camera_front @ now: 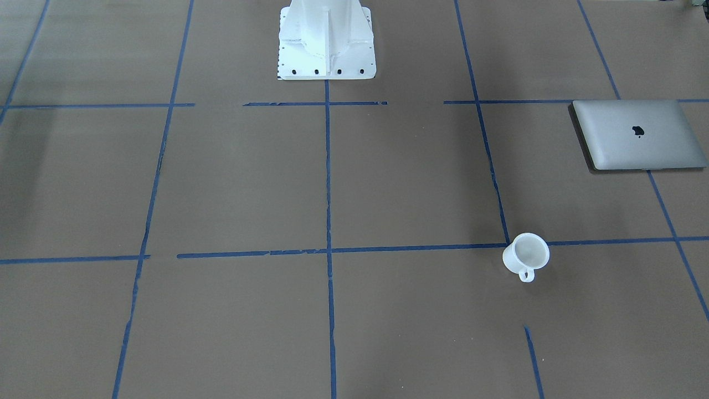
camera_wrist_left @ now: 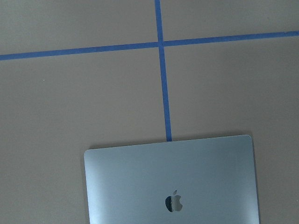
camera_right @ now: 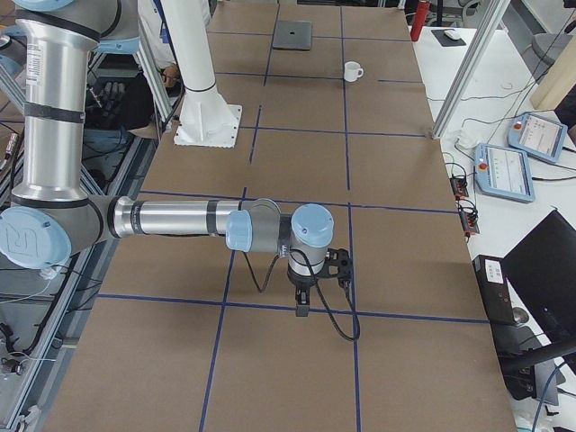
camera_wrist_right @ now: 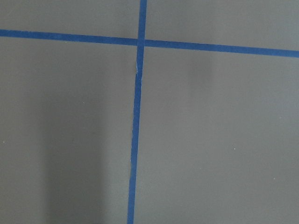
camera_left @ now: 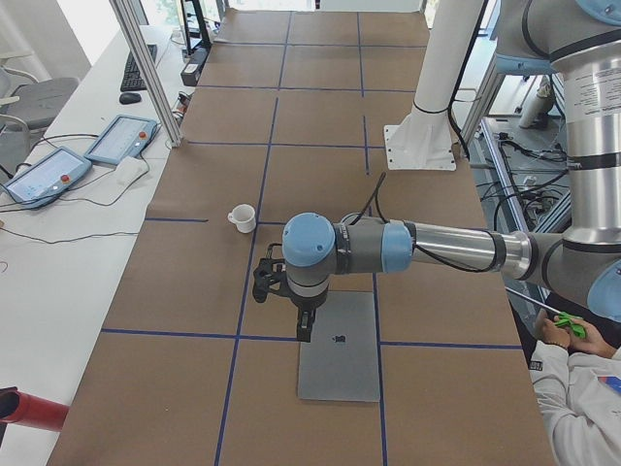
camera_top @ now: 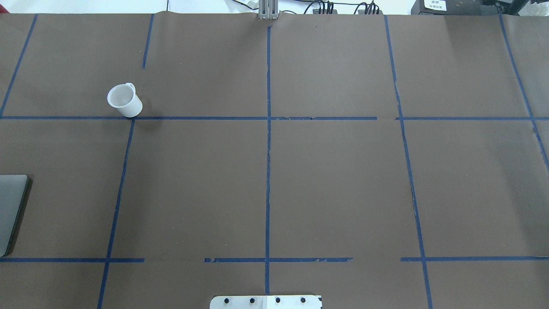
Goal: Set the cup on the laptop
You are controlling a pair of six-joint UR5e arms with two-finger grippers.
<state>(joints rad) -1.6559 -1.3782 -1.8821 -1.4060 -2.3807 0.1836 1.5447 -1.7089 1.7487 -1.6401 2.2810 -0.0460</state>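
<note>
The white cup (camera_front: pixel 526 254) stands upright on the brown table, apart from the laptop; it also shows in the overhead view (camera_top: pixel 124 100) and the side views (camera_left: pixel 242 217) (camera_right: pixel 353 70). The closed silver laptop (camera_front: pixel 640 134) lies flat near the table's end on my left side (camera_top: pixel 10 210) (camera_left: pixel 339 346) (camera_wrist_left: pixel 173 182). My left gripper (camera_left: pixel 305 333) hangs above the laptop's edge nearest the cup, well short of the cup; I cannot tell if it is open. My right gripper (camera_right: pixel 301 309) hovers over bare table far from both; I cannot tell its state.
The white robot pedestal (camera_front: pixel 327 39) stands at the table's robot side. Blue tape lines (camera_top: pixel 268 171) grid the table. Teach pendants (camera_left: pixel 121 139) (camera_right: pixel 508 171) and aluminium posts (camera_left: pixel 146 68) stand along the operators' side. A seated person (camera_left: pixel 582 388) is beside the table.
</note>
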